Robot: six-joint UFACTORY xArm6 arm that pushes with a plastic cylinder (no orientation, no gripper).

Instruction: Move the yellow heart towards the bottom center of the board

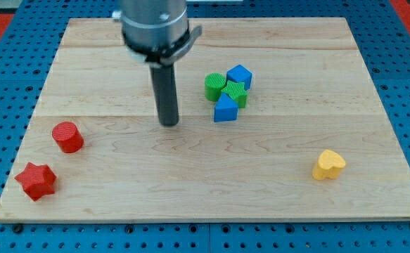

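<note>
The yellow heart lies on the wooden board near the view's bottom right. My tip rests on the board left of centre, far to the left of the heart and a little above it. The tip touches no block. A cluster sits just right of the tip: a blue triangular block, a green block, a second green block and a blue cube.
A red cylinder and a red star lie at the view's bottom left. The board sits on a blue perforated table. The arm's grey body hangs over the board's top.
</note>
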